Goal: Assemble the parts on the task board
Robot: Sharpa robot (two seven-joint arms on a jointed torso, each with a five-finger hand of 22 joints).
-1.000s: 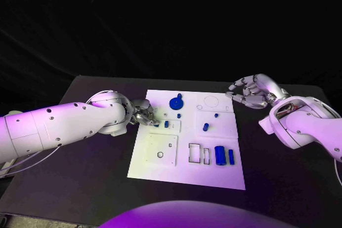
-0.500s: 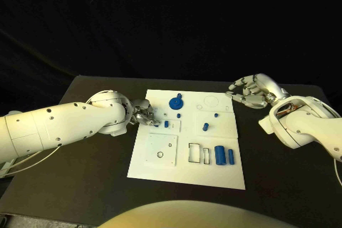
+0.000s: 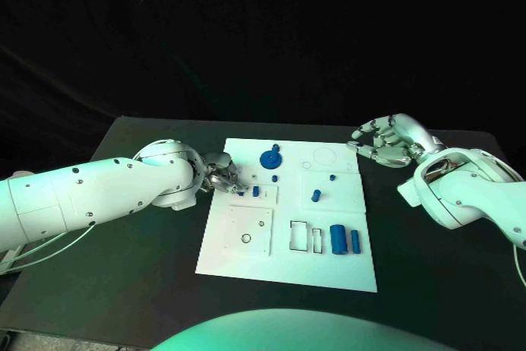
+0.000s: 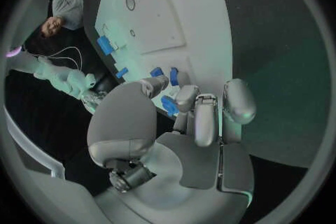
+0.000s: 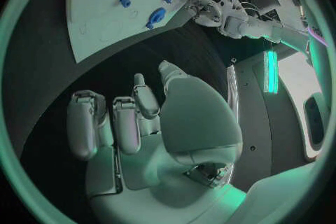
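While the left hand point(image 3: 220, 175) works the board's left edge, the right hand point(image 3: 386, 141) waits curled and empty.
Left fingers point(image 4: 198, 117) close round a small blue part point(image 4: 168, 105), seemingly to seat it; another blue peg point(image 3: 255, 191) stands just beside them on the task board point(image 3: 329, 264). Right hand hangs off the board's far corner over the surface point(image 3: 131, 283), likely clearing space.

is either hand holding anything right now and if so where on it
The left hand has fingers around a small blue part at the task board edge; whether it grips it cannot be told. The right hand holds nothing.
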